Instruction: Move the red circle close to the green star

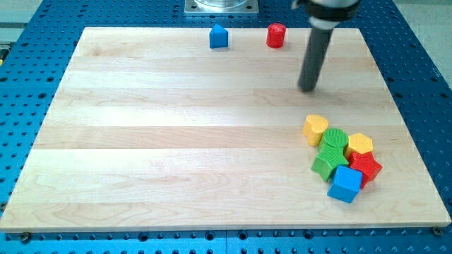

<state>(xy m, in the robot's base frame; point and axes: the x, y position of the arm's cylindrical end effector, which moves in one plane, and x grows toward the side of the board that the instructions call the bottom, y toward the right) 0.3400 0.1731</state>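
Observation:
The red circle (276,35) stands near the board's top edge, right of centre. The green star (328,161) lies at the lower right, packed in a cluster with a green circle (335,140), a yellow heart (316,129), a yellow hexagon (359,144), a red star (366,168) and a blue cube (345,183). My tip (308,88) is on bare wood, below and right of the red circle and above the cluster, touching no block.
A blue block with a peaked top (219,36) stands near the top edge, left of the red circle. The wooden board (176,141) sits on a blue perforated table.

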